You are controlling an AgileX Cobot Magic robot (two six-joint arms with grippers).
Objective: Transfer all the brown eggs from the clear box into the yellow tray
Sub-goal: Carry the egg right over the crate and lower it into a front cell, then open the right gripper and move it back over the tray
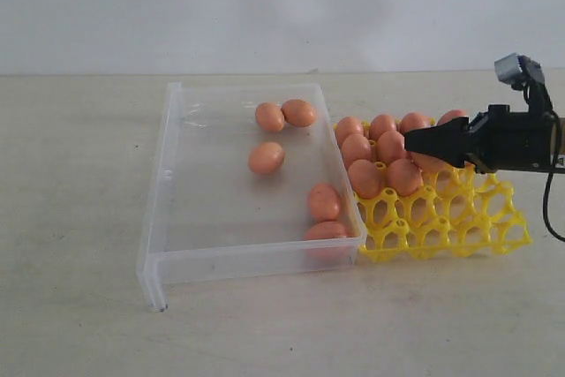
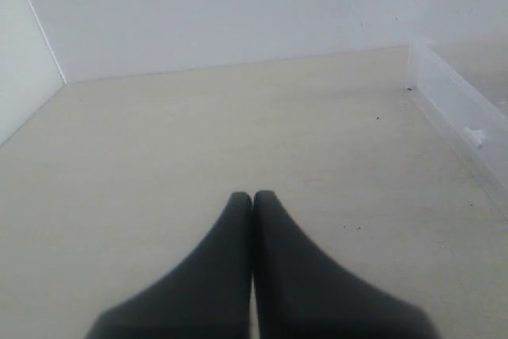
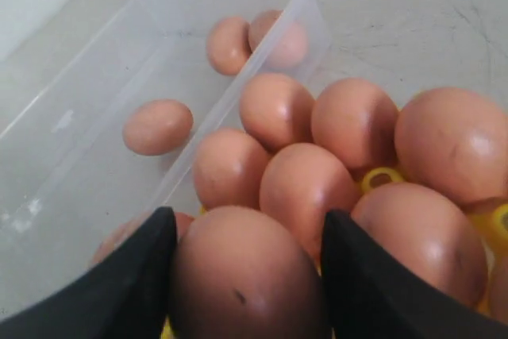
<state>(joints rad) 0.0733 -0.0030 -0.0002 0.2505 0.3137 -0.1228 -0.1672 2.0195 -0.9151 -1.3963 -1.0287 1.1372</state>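
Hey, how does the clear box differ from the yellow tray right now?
The clear box is transparent with solid walls; the yellow tray is an opaque bright lattice of open cups. The box looks larger than the tray. In the box five brown eggs lie loose and scattered; in the tray the eggs sit packed in the far cups, the near rows empty. Both rest on the table, side by side.
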